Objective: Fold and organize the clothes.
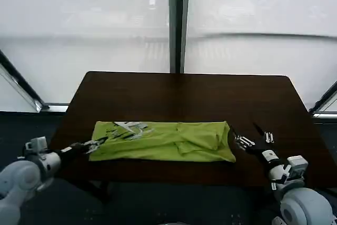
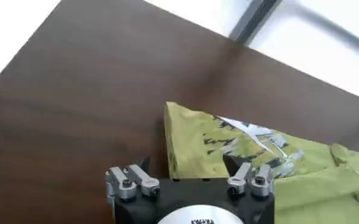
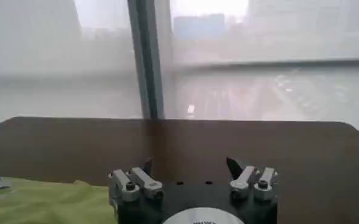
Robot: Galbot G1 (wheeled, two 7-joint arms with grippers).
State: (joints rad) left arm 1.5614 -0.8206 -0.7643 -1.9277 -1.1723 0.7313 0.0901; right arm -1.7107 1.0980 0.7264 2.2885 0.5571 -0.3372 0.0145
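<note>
The clothes are one lime-green T-shirt (image 1: 168,142), folded into a long band across the near part of the dark brown table (image 1: 184,93). A white print (image 1: 129,128) shows near its left end. My left gripper (image 1: 96,144) is open at that left end. In the left wrist view the left gripper (image 2: 187,163) has the corner of the T-shirt (image 2: 197,143) lying between its spread fingers. My right gripper (image 1: 251,136) stands open just right of the shirt's right end. In the right wrist view the right gripper (image 3: 190,165) is over bare table, with the T-shirt (image 3: 39,198) off to one side.
A frosted window wall with a dark vertical post (image 1: 178,22) rises behind the table. The table's far half is bare wood. Its front edge (image 1: 174,180) runs close under the shirt, and dark floor lies beyond the sides.
</note>
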